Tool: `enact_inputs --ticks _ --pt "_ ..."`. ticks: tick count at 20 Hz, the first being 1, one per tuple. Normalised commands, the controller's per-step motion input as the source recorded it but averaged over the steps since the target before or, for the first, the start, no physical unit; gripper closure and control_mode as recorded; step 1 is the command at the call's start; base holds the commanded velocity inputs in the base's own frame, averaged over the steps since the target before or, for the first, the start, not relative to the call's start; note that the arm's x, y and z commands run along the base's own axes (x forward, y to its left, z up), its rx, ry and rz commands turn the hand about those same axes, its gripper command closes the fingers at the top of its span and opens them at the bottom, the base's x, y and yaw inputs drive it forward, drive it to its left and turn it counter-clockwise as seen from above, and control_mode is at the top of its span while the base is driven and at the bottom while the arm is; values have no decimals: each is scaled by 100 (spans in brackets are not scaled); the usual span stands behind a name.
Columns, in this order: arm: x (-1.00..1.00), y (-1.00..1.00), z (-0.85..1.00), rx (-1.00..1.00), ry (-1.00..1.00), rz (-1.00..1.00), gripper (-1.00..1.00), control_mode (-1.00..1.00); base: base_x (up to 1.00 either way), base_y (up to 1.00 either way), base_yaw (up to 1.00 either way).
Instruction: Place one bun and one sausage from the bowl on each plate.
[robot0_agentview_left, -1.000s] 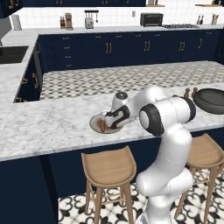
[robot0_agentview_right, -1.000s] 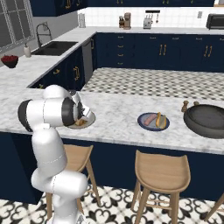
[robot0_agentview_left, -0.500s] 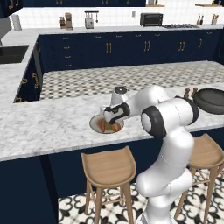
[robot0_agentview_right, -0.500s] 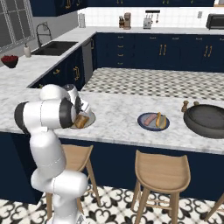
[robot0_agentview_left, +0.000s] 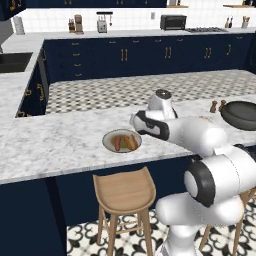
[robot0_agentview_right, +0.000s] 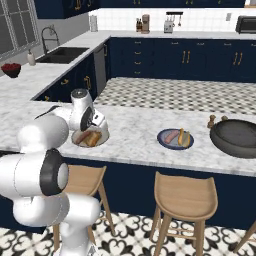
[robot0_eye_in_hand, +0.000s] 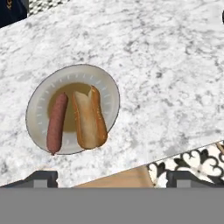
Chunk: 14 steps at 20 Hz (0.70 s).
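Observation:
The pale beige plate (robot0_eye_in_hand: 108, 94) lies on the marble counter below my gripper (robot0_eye_in_hand: 113, 178). On it a pinkish-red sausage (robot0_eye_in_hand: 56, 123) and a golden bun (robot0_eye_in_hand: 89, 118) rest side by side. My fingertips (robot0_eye_in_hand: 42, 176) stand wide apart with nothing between them, so the gripper is open, hanging off the plate's near side. From the left base view the gripper (robot0_agentview_left: 133, 121) hovers up and to the right of the beige plate (robot0_agentview_left: 109, 140). The dark blue plate (robot0_agentview_right: 164, 142) holds a sausage (robot0_agentview_right: 171, 136) and a bun (robot0_agentview_right: 183, 137). The dark bowl (robot0_agentview_right: 236, 138) stands at the far right.
A small pepper mill (robot0_agentview_right: 211, 120) stands next to the bowl. Wooden stools (robot0_agentview_right: 183, 196) sit under the counter's front edge (robot0_agentview_right: 150, 163), which runs close to the beige plate. Bare marble (robot0_agentview_left: 60, 142) stretches left of the plate.
My gripper has lifted off the beige plate and drawn back, fingers spread. The bun now lies on the plate beside the sausage.

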Motion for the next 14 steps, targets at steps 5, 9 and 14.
enact_inputs --ticks 5,9,14 --pt "-96 -90 3 -1 0 -13 -100 -100 0 0 0" --pt "-100 -67 0 -2 0 -13 -100 -100 0 0 0" --pt "-100 -24 41 0 0 -9 -100 -100 0 0 0"
